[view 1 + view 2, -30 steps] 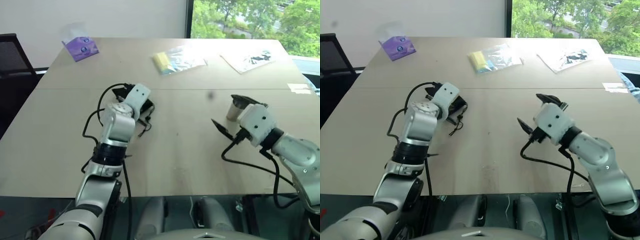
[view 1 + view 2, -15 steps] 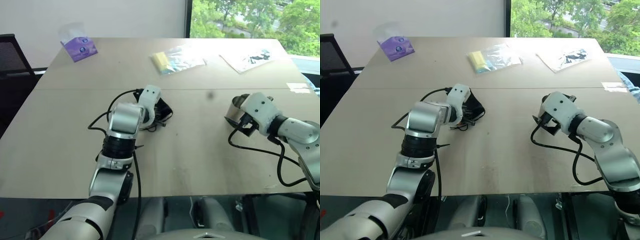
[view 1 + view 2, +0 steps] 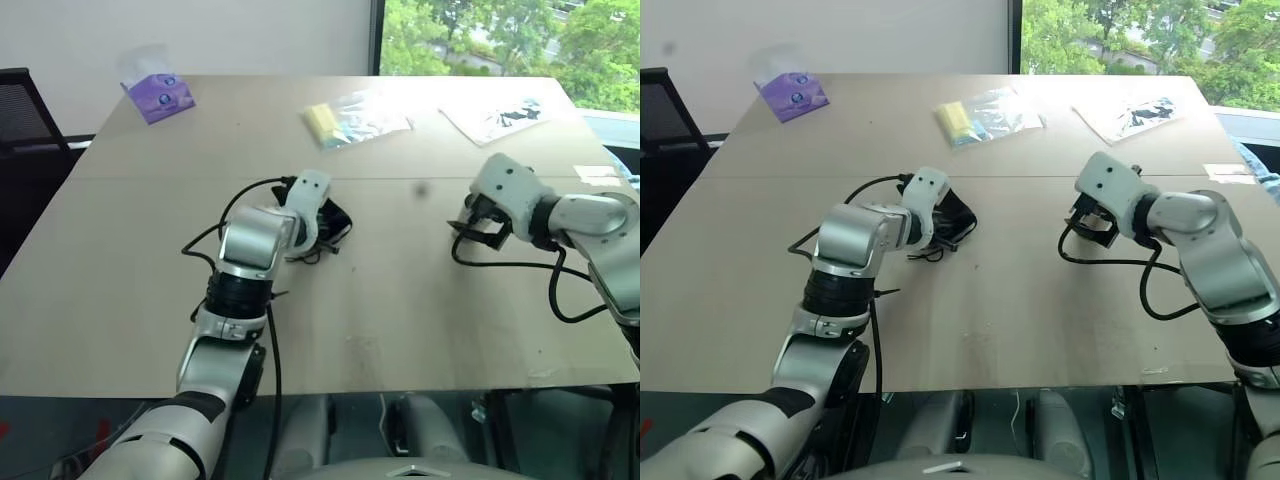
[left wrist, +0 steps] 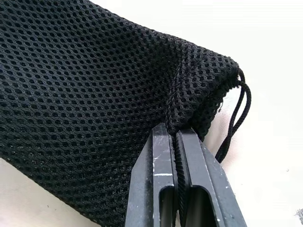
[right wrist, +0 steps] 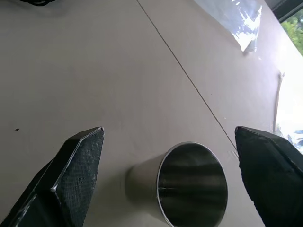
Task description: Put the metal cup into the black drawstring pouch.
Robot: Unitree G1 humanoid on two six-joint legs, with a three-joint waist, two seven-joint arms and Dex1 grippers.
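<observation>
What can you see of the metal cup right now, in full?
The metal cup is a plain, shiny steel tumbler that narrows toward its base. It stands upright on the tan table, mouth open and empty inside. The right gripper has its jaws open on either side of the cup without touching it. Nothing else touches it.

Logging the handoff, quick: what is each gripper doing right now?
Left gripper: shut on the black drawstring pouch.
Right gripper: open, fingers either side of the metal cup, not gripping.
</observation>
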